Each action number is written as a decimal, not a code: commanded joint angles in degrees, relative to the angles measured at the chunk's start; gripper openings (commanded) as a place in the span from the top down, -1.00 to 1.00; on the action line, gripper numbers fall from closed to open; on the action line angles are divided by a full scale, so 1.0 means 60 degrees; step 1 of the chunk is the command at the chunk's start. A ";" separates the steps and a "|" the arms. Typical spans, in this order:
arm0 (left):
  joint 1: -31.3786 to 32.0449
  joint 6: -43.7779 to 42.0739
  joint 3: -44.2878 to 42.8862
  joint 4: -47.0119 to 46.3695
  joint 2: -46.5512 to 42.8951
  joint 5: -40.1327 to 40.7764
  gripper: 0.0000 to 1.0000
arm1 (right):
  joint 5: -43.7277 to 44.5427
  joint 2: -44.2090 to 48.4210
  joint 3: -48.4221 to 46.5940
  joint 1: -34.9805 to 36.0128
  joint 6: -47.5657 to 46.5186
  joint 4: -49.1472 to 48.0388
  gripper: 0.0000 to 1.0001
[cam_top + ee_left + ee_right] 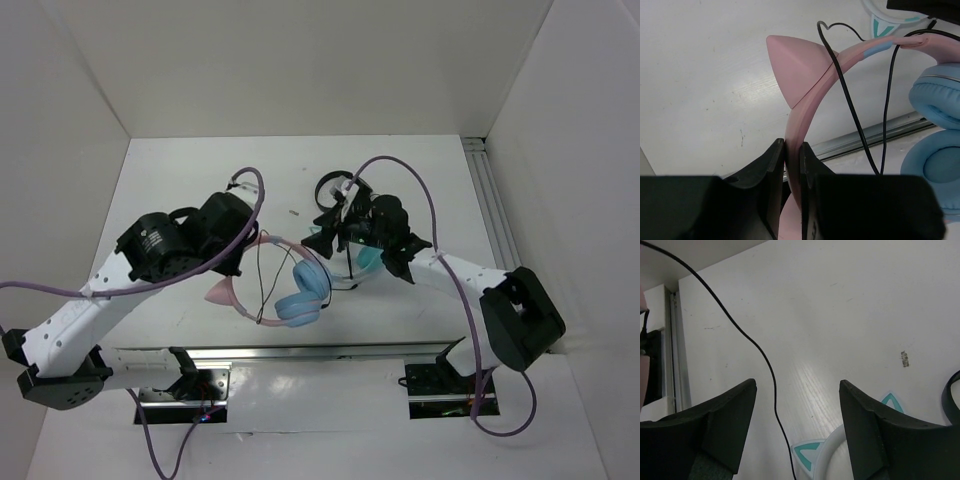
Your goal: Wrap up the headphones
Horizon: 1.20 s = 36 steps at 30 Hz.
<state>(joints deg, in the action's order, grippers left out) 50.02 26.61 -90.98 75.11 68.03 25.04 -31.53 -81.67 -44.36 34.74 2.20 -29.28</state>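
My left gripper [791, 147] is clamped on the pink band of the headphones [298, 290] just below one cat ear, its arm reaching high over the table [200, 180] from the left. The headphones sit over the table's near part, band toward that gripper and blue cups toward the right arm. My right gripper [797, 384] hangs with its jaws apart over the table's middle. The thin black cable [735, 322] runs loose between them, past white-and-teal headphones [807, 451].

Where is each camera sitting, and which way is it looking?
Top camera: above and behind the arms, looking down at the table; both arms and the pink headphones show.
Left wrist camera: on the left arm, looking along the left gripper, shut on the pink headphones.
Right wrist camera: on the right arm, looking down past the open right gripper at the table.
Shared: both wrist views show the black cable and white-and-teal headphones.
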 commanded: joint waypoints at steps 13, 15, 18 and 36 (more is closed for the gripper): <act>-0.0411 0.0619 -0.1873 -0.0287 -0.0059 -0.0145 1.00 | -0.1366 -0.1914 0.0142 0.0317 0.0731 -0.2194 -0.52; -0.0529 0.0619 -0.1990 -0.0403 -0.0059 -0.0436 1.00 | -0.1366 -0.2658 0.0142 0.0420 0.0850 -0.2763 -0.52; -0.0865 0.0400 -0.1990 -0.0652 -0.0146 -0.0671 1.00 | -0.1863 -0.3686 0.0054 0.0421 0.1668 -0.4063 -0.49; -0.2756 0.0033 -0.1611 -0.1399 -0.0616 -0.1493 1.00 | -0.1456 -0.5696 -0.0429 0.1167 0.2534 -0.5433 0.96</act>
<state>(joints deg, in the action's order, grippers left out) 34.50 26.85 -100.05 72.93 66.00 17.28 -41.21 -116.14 -45.01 41.21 16.99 -55.51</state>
